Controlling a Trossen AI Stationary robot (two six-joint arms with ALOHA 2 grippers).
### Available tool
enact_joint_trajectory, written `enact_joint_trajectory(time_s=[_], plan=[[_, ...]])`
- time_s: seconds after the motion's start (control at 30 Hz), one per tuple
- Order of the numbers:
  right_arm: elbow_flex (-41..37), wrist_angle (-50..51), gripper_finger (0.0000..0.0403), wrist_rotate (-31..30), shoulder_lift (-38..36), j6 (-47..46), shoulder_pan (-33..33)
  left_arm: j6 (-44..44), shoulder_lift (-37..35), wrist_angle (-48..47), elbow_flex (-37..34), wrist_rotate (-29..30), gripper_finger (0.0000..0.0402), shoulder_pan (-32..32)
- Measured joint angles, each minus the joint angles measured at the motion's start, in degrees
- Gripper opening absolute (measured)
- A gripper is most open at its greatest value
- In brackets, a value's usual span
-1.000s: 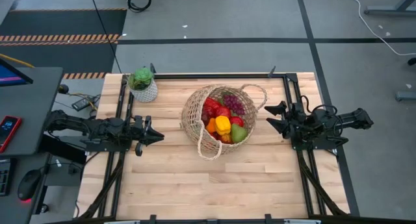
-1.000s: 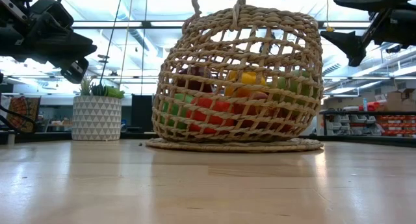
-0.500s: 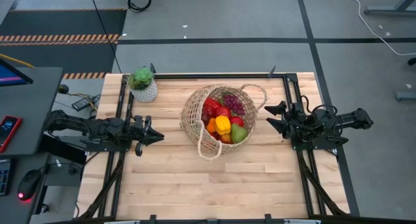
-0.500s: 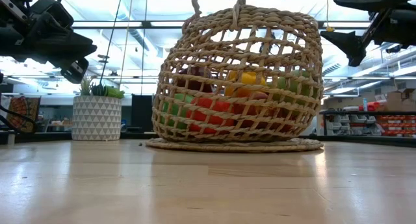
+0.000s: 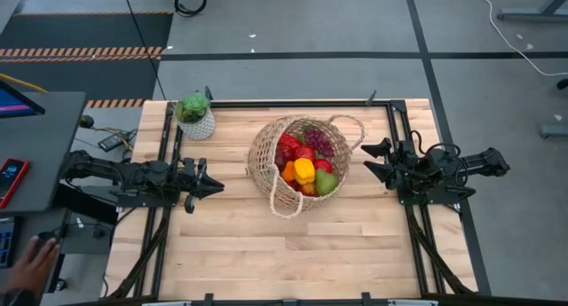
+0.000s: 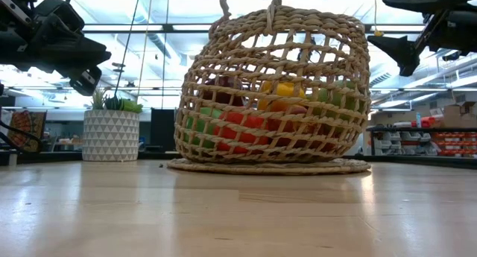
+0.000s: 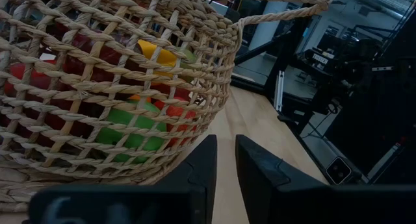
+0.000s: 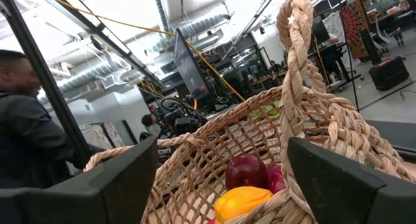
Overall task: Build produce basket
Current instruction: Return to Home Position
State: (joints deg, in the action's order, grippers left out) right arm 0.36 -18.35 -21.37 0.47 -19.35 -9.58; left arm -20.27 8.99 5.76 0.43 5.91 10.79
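Pale wooden worktop [image 5: 266, 244]: the round tan wicker basket [image 5: 257, 160] holds the colourful produce [image 5: 304, 170]. Flanking the basket, the left hand [image 5: 216, 187] is nearly closed and the right hand [image 5: 368, 160] is spread, both empty. This looks like homing, with only parking left.

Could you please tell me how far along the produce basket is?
Done: the produce sits piled in the basket, and none shows loose on the table. In hand: nothing; the left gripper and the open right gripper hang empty either side of the basket. Left: apparently only parking the arms.
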Motion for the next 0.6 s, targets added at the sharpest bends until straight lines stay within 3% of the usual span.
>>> enact_joint_trajectory(time_s=[0.6], plan=[[0.0, 0.02, 0.0346, 0.0, 0.0, 0.0, 0.0, -0.01, 0.0, 0.0, 0.01, -0.01, 0.0063, 0.0]])
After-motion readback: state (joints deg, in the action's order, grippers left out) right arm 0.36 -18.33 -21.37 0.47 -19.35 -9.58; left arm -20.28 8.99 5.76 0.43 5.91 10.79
